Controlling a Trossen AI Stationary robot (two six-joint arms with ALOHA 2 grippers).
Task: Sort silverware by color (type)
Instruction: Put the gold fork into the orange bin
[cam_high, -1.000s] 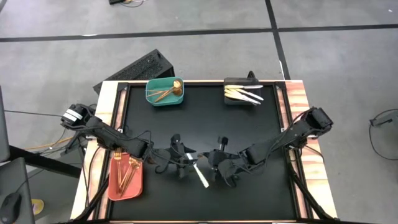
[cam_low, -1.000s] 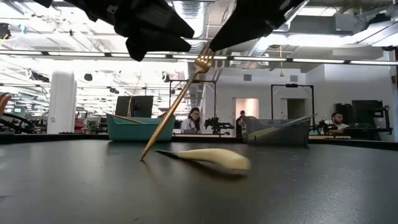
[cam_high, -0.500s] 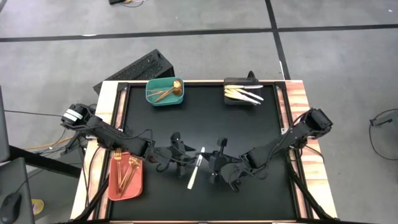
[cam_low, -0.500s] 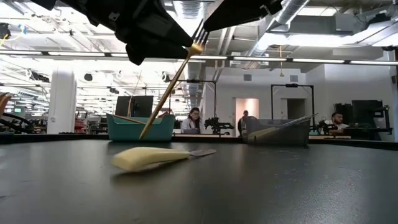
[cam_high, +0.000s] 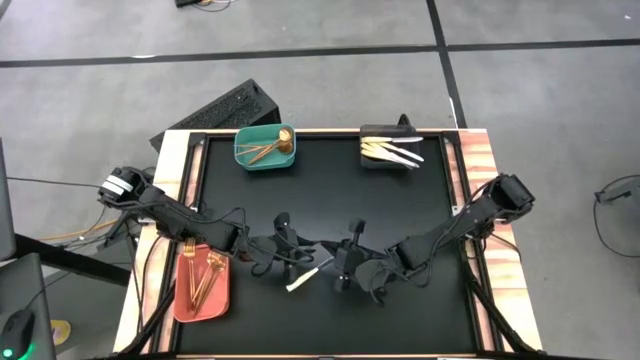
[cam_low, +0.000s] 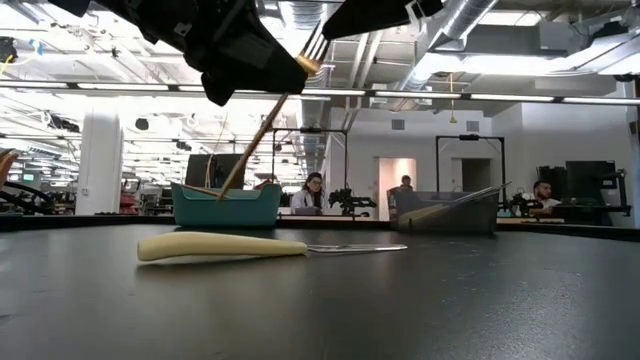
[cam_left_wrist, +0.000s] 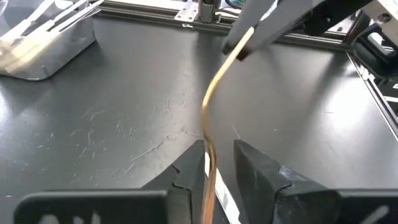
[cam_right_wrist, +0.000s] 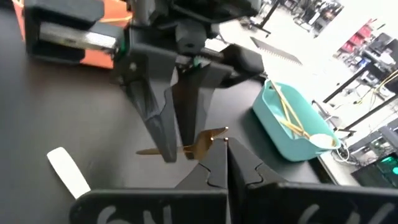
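Observation:
A gold fork (cam_low: 262, 125) slants in the air over the middle of the table, its head up and its handle end low. My right gripper (cam_right_wrist: 225, 146) is shut on the head. My left gripper (cam_left_wrist: 219, 152) faces it from the table's left. Its fingers stand on either side of the fork's handle (cam_left_wrist: 210, 143), with a gap still showing beside the handle. A white-handled knife (cam_low: 220, 246) lies flat on the black table under both grippers. In the high view, the knife (cam_high: 305, 278) lies between my left gripper (cam_high: 300, 252) and my right gripper (cam_high: 338, 262). My right gripper pinches the fork's head (cam_right_wrist: 208, 142) between its two fingers, at their free ends. It comes from the table's right, slanting a little downward. The fork is lifted clear of the table and its handle slopes down toward my left gripper.
A teal bin (cam_high: 265, 150) with gold utensils stands at the far edge. To its right is a dark bin (cam_high: 390, 152) with pale knives. A salmon tray (cam_high: 202, 285) with gold forks sits at the near left. People sit at desks in the room beyond the table.
My right gripper has turned and tipped, and the fork has swung with it. The fork's handle end has left the table and now hangs clear, in between my left gripper's fingers. The white knife has spun flat on the table, so its handle now points toward the table's left.

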